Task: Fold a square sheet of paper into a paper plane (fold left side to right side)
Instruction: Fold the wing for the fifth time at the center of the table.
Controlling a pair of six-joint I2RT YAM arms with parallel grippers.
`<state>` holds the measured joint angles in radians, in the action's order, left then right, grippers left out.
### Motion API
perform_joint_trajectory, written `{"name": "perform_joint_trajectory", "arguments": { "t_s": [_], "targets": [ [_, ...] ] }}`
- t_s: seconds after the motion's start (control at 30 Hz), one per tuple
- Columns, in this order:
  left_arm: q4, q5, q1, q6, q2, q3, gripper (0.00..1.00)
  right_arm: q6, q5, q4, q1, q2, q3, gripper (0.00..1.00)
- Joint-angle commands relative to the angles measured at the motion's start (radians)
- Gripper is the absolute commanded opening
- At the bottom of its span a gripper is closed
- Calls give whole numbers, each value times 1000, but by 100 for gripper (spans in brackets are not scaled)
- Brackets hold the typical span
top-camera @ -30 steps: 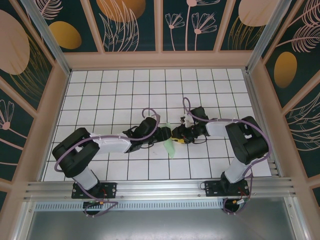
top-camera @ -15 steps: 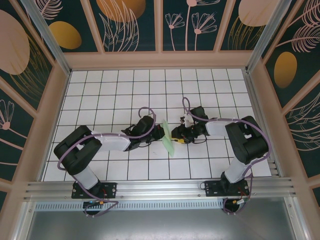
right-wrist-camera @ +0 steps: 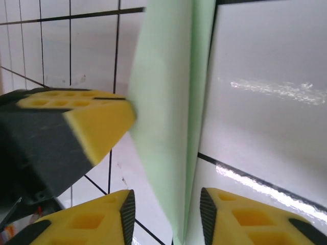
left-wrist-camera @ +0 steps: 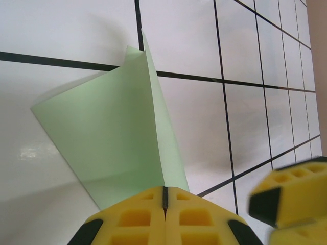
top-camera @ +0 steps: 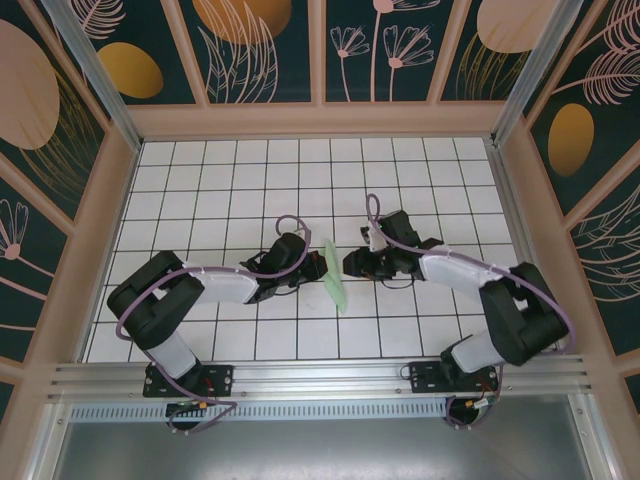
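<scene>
Paper plane (top-camera: 335, 277): part-folded pale green sheet, mid-counter, standing up on edge rather than lying flat. From above it reads as a slim sliver running far to near, between the two arms.

Counter (top-camera: 200, 180): white grid tiles, glossy.

Left pincer (left-wrist-camera: 164, 196): clenched. Its yellow pads meet with no gap, and the paper's edge runs straight into the seam, so it is grasping the plane. Above the pads two layers fan out from a shared crease, one flap leaning left, the other nearly upright.

Right pincer (right-wrist-camera: 166, 196): released. Its pads stand apart with nothing between them, just clear of the sheet. It faces the left pincer from just beside, on the right of the sheet.

Step in hand, as I judge it: bringing the left layer over onto the right and setting the crease, with the left arm as anchor.

To do it well:
- Right pincer should close squarely across both layers, close to the crease, not at a loose corner.
- Left grip should hold until the right one has bitten, or the flaps will spring apart.
- Edges want lining up before any squeeze; a skewed crease carries through to the wings.
- Paper is thin, so move slowly; a sideways tug would buckle or tear it.
</scene>
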<state>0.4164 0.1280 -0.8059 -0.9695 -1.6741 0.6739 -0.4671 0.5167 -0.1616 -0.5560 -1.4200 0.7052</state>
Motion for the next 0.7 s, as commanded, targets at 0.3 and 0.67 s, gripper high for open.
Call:
{"name": "perform_joint_trajectory", "arguments": {
  "t_s": [0.3,0.67],
  "targets": [
    [27,5,8,19,-17,-8,1,-178,-381,-153,-266,48,-30,30],
    [19,-1,9,22,-19,-6,1,-232,-393,-171,-327,-11,-24,30]
  ]
}}
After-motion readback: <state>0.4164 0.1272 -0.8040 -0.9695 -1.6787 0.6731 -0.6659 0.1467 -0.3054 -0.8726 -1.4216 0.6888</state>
